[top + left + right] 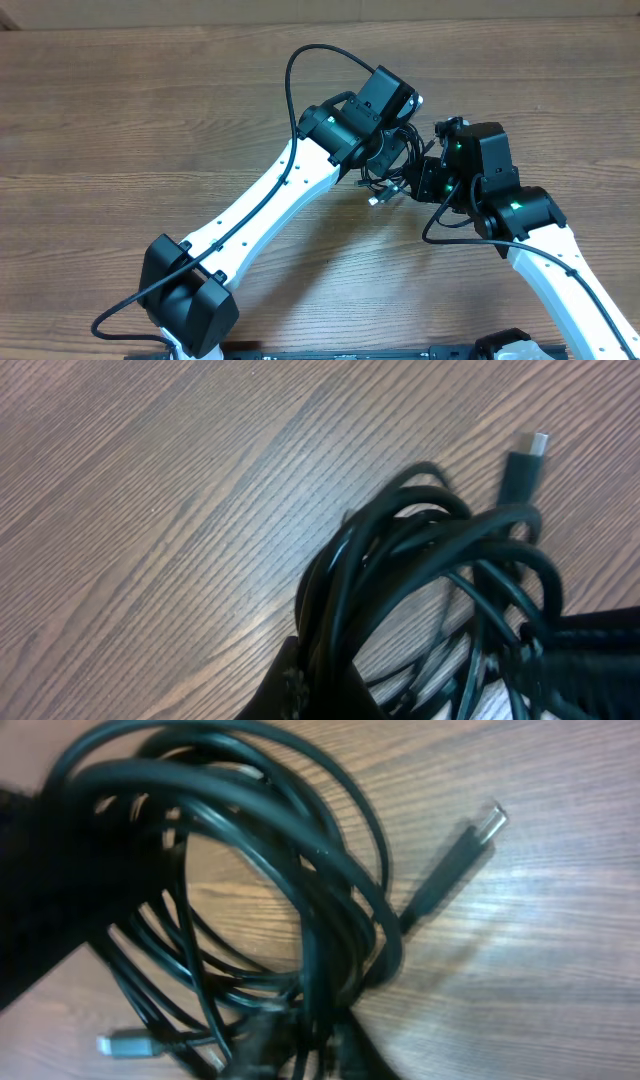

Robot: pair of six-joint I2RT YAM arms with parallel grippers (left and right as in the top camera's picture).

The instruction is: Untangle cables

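The cables (388, 178) are a small bundle of thin black coils between my two grippers, well above the table. A silvery plug tip (377, 199) hangs at its lower edge. My left gripper (388, 148) is shut on the bundle's upper side. In the left wrist view several strands (420, 560) run between its fingers (322, 685), and a plug (527, 458) sticks out at the upper right. My right gripper (425, 178) is shut on the bundle's right side. In the right wrist view the loops (300, 870) pass between its fingers (312, 1045), with one plug (470, 838) at the right and another plug (122, 1044) at the lower left.
The wooden table (150, 110) lies under the work. Each arm's own thicker black wire arches near its wrist: the left arm's wire (310, 52) and the right arm's wire (440, 225). The two grippers are very close to each other.
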